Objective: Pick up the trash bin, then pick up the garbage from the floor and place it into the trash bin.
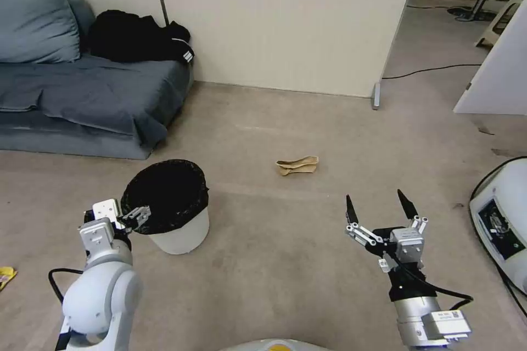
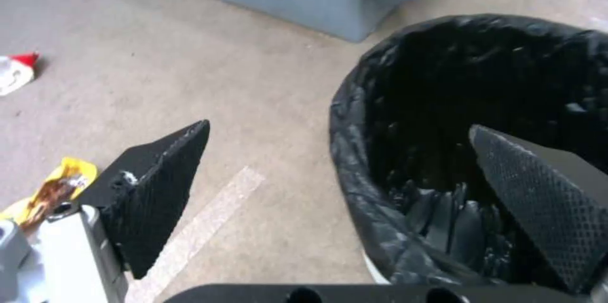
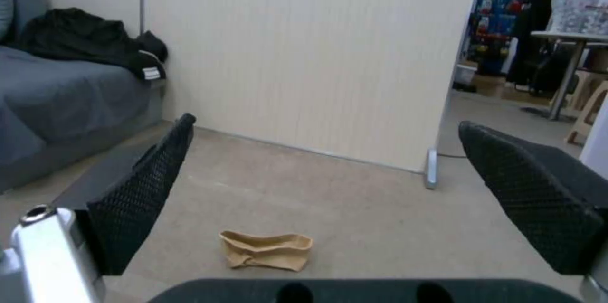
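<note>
- Black mesh-faced fingers of the left pincer (image 2: 342, 170) stand spread apart, released, straddling the rim of the trash bin (image 2: 380, 227): one finger hangs inside the bag-lined mouth, the other outside over the carpet.
- In the head view the left pincer (image 1: 132, 216) sits at the near left edge of the trash bin (image 1: 181, 233), a white bucket with a black bag folded over its rim, standing upright on the floor.
- The right pincer (image 1: 379, 205) hovers above the carpet on the right, well apart from the bin, its two pointed fingers wide apart and holding nothing.
- A yellow snack wrapper (image 2: 54, 189) lies on the floor just beside the left arm, seen also at the head view's left edge (image 1: 6, 275).
- A red-and-white wrapper (image 2: 16, 71) lies farther off on the carpet in the left wrist view.
- A crumpled brown paper bag (image 1: 297, 165) lies on the floor beyond the right pincer, between it and the wall; the right wrist view shows the bag (image 3: 266, 249) lying between the spread fingers.
- A blue-grey sofa (image 1: 82, 98) with dark clothing (image 1: 140, 35) on it stands behind the bin.
- A cream partition wall (image 1: 285, 22) closes the far side.
</note>
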Controlling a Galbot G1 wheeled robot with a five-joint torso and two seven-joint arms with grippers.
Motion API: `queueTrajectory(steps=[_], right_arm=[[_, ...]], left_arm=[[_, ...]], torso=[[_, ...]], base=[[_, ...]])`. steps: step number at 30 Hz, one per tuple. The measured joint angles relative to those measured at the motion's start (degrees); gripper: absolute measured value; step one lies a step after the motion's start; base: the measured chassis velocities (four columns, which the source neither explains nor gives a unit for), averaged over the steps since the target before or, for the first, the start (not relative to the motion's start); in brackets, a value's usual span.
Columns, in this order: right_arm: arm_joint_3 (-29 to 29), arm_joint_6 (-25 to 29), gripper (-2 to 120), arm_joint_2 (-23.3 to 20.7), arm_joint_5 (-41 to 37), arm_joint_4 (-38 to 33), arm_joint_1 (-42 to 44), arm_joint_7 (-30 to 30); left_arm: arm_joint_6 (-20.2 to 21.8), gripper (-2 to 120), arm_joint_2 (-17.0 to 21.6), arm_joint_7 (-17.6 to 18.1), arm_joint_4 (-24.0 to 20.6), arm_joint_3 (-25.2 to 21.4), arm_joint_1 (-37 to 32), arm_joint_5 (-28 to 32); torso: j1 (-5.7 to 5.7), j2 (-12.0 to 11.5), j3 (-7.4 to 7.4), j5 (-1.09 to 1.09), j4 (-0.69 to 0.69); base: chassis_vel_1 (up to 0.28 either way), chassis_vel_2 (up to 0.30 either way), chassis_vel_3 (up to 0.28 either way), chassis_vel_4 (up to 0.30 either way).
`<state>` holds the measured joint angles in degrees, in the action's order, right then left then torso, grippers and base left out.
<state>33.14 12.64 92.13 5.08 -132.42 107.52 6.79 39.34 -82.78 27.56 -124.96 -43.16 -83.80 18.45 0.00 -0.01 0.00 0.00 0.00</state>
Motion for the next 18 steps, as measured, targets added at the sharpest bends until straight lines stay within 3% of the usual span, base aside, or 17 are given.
queueTrajectory(steps=[18], right_arm=[[0.1, 0.0, 100, 0.0, -0.3, 0.7, -0.1, 0.1]], left_arm=[[1.9, 100, 0.7, 0.8, 9.5, -1.6, 5.0, 3.8]], torso=[[0.00, 0.0, 0.00, 0.00, 0.00]], base=[[0.000, 0.000, 0.000, 0.000]])
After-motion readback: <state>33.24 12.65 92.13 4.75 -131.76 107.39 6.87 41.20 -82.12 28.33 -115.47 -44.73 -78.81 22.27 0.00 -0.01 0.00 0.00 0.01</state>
